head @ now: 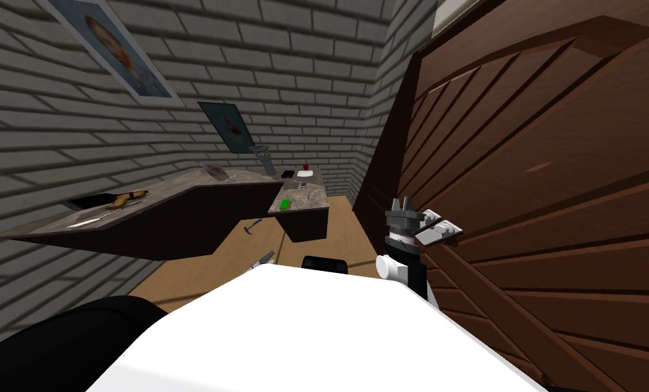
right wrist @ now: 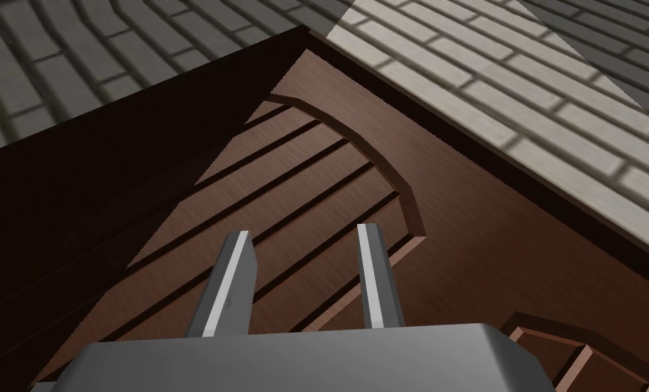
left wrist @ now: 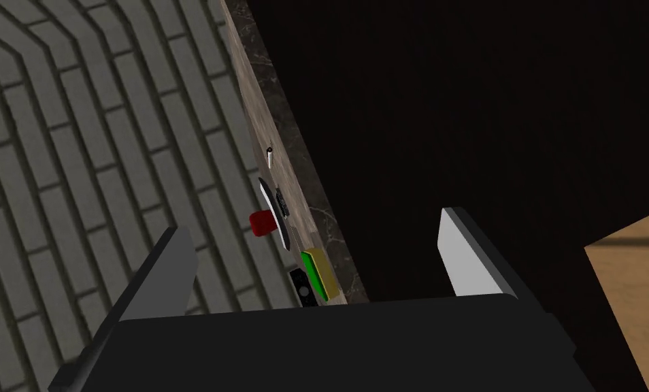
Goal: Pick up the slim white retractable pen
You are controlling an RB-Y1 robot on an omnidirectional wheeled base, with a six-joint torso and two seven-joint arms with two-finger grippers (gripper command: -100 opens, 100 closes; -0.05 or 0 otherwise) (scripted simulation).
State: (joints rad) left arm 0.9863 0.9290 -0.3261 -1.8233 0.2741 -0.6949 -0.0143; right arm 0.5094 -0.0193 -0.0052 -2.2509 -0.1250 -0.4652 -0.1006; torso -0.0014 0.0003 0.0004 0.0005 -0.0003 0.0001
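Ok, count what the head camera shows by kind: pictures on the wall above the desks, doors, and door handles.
Pictures: 2
Doors: 1
Door handles: 2
Total: 5

Right forearm (head: 411, 267) reads dark, nearly black, with a white band at the wrist and a white round cap (head: 386, 267) on the joint. Right gripper (right wrist: 304, 231): mid-grey box, two thin pale blades. Left gripper (left wrist: 314, 221): black box, light grey finger faces.
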